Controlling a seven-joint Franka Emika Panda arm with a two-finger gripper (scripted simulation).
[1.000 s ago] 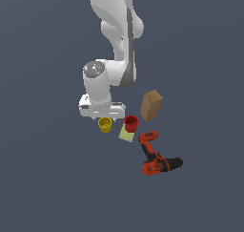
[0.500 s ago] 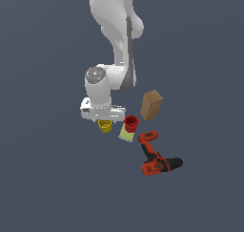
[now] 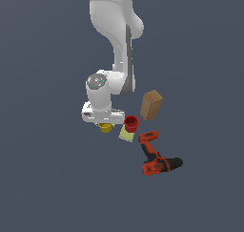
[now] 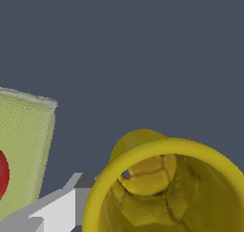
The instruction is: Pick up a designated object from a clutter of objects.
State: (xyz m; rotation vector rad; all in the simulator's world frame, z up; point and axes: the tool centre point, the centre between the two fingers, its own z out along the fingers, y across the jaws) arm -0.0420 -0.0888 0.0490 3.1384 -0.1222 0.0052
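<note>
Five things make up the clutter on the dark desk [image 3: 43, 178]: one yellow cup [image 3: 105, 127], one red cup [image 3: 131, 123], one brown box [image 3: 151, 105], one pale yellow-green block [image 3: 127, 134] and one orange-and-black drill [image 3: 156, 158]. One arm works among them.

The yellow cup, the thing to be picked, sits at the end of the group toward the exterior view's left, directly beneath the hand [image 3: 104, 123], which hangs low over it with the wrist pointing straight down. That vertical pose suits a cup with an open rim: the fingers can drop past the rim from above without sweeping sideways into the neighbours. The wrist view bears this out, for the cup's mouth [image 4: 171, 188] fills much of that picture and its ribbed inside can be seen down to the base, so the camera looks almost straight into it. One pale finger [image 4: 52, 209] shows just beside the cup's outer wall; the other is not visible, so whether the hand is wide or has closed on the wall cannot be told.

The red cup stands near the yellow one, resting on or against the flat block, close enough that a straight descent seems the safer choice. The box stands upright beyond the red cup, and the drill lies on its side, well apart from the target.
</note>
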